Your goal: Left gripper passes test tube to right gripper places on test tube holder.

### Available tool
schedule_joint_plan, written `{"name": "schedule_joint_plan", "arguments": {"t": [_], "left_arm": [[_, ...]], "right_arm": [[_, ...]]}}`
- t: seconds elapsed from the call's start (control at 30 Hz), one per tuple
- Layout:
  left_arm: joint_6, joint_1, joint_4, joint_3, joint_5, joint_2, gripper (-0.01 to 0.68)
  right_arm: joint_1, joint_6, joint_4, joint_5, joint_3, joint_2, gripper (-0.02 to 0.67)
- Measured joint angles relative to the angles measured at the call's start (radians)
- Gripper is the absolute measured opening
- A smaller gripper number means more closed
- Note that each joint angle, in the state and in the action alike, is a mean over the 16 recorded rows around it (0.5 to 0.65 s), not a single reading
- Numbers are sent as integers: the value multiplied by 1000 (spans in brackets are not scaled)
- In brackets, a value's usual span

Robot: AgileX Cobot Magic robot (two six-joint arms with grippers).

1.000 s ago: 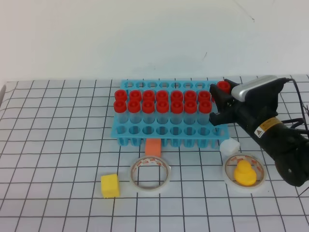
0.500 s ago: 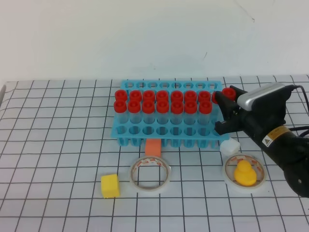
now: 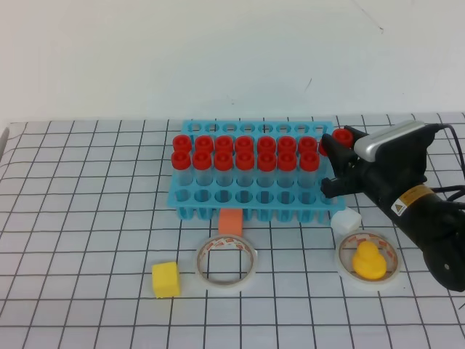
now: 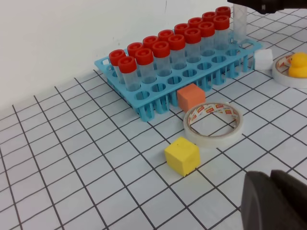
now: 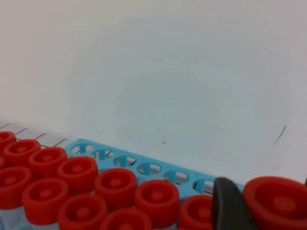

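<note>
My right gripper is at the right end of the light blue test tube holder, shut on a clear test tube whose red cap shows above its fingers. In the left wrist view the clear test tube hangs upright from the black right gripper over the holder's far right end. The right wrist view shows the red cap beside one black finger. Two rows of red-capped tubes stand in the middle of the holder. My left gripper is shut and empty at the near table edge.
A tape roll and an orange block lie in front of the holder. A yellow cube sits to the left. A second tape roll holds a yellow duck, with a white cube beside it.
The right gripper with the tube shifted a little right and down along the holder's right end, then settled. The left gripper has not moved.
</note>
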Motion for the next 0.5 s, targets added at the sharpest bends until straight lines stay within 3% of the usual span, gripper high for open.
{"name": "schedule_joint_plan", "arguments": {"t": [0.5], "left_arm": [[0, 0, 0, 0, 0, 0, -1]], "right_arm": [[0, 0, 6, -27, -30, 37, 280]]}}
